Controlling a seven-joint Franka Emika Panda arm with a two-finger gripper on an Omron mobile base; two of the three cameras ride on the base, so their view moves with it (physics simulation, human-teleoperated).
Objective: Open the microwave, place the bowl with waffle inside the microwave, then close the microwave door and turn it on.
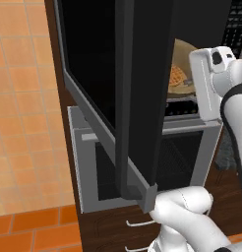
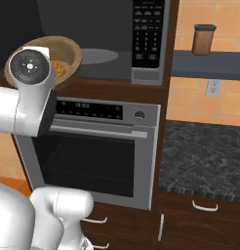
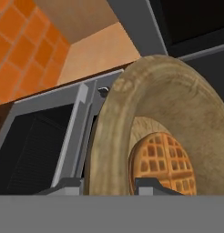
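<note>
Right now we hold the bowl (image 3: 155, 132) by its rim: in the hand view the two dark finger tips of the claw (image 3: 111, 187) stand on either side of the bowl's near wall, one outside and one inside, so we read the claw as closed on the rim rather than gaping free. A rim pinch suits a bowl this much broader than the claw, since the fingers could never span it.

The waffle (image 3: 163, 163) lies flat on the bowl's floor, its grid facing up, and we judge it should stay put as long as the bowl is carried level.

The microwave door (image 1: 137, 93) stands swung wide open toward us, filling the middle of the left base view, which leaves the cavity free to enter. The bowl sits raised at the mouth of the microwave (image 2: 149, 73), above the steel oven (image 2: 92, 151); in the right base view it shows at the left of the opening, partly behind our own arm. We cannot tell whether it is resting on the cavity floor or hanging just over it.

As for writing, the black keypad (image 2: 148, 31) carries rows of pale button legends and the oven's panel shows a small display, but both are too small to read. A brown canister (image 2: 203, 39) stands on the shelf to the right, unlabelled.
</note>
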